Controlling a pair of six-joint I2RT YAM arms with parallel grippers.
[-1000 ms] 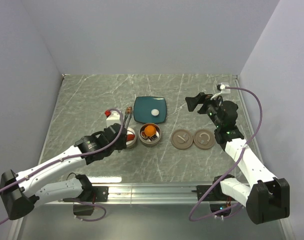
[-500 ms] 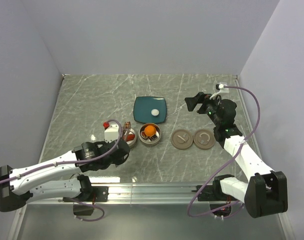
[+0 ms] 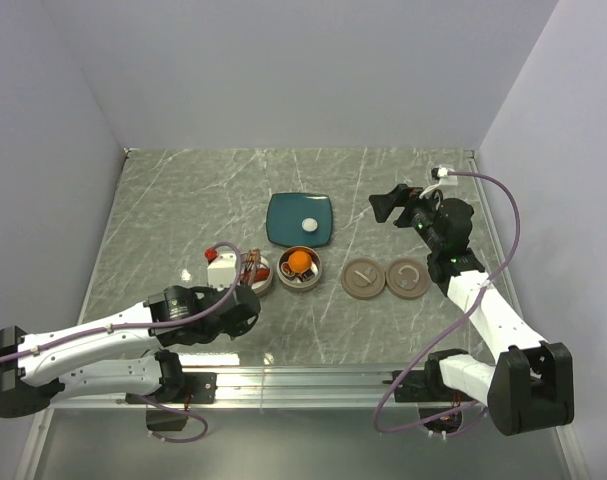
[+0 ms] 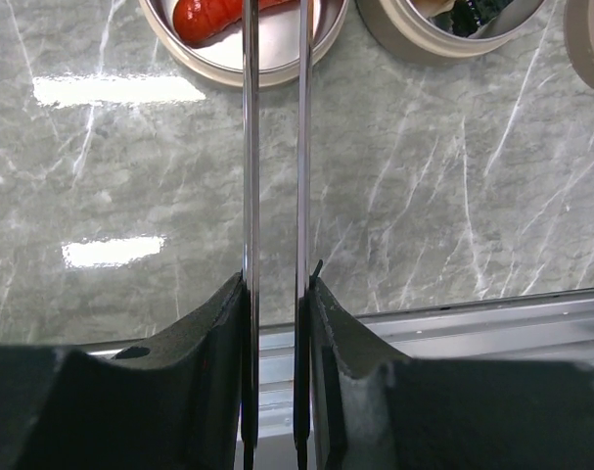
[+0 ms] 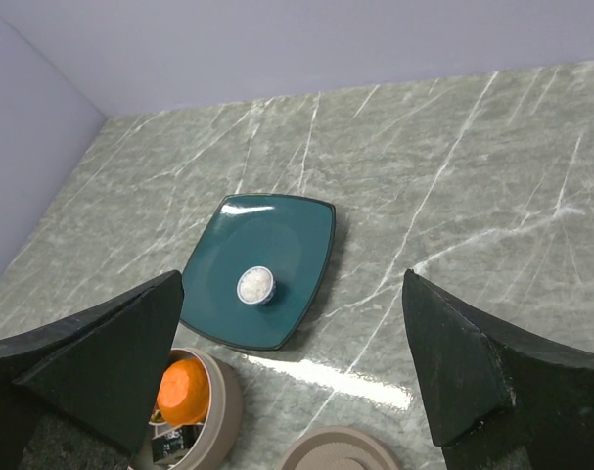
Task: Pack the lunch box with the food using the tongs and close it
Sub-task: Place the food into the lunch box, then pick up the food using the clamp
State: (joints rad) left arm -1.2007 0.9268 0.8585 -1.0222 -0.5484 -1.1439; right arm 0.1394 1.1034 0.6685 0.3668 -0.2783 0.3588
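Lunch-box packing in progress: the left tool (image 4: 277, 284) is clamping hard on the tongs (image 4: 251, 176) close to the desk's (image 3: 163, 200) near edge. Its fingers (image 4: 213, 333) are pressing the two slim arms almost parallel. The tongs are running lengthwise from the near edge toward the far edge, with the joined end out of sight below the tool. Their tips are reaching out over the left tin (image 4: 228, 67), where a red sausage (image 4: 204, 15) is lying. Just beside it, toward the right edge, the right tin (image 4: 404, 37) is holding an orange ball (image 3: 300, 261). Two brown lids (image 3: 363, 279) are lying flat further toward the right edge, apart from both tins. Behind the tins, toward the far edge, a teal plate (image 3: 286, 215) is carrying one white piece (image 5: 256, 285). The right tool (image 5: 293, 294) is hovering above the desk's right side, jaws spread wide and gripping nothing, well apart from the tongs.
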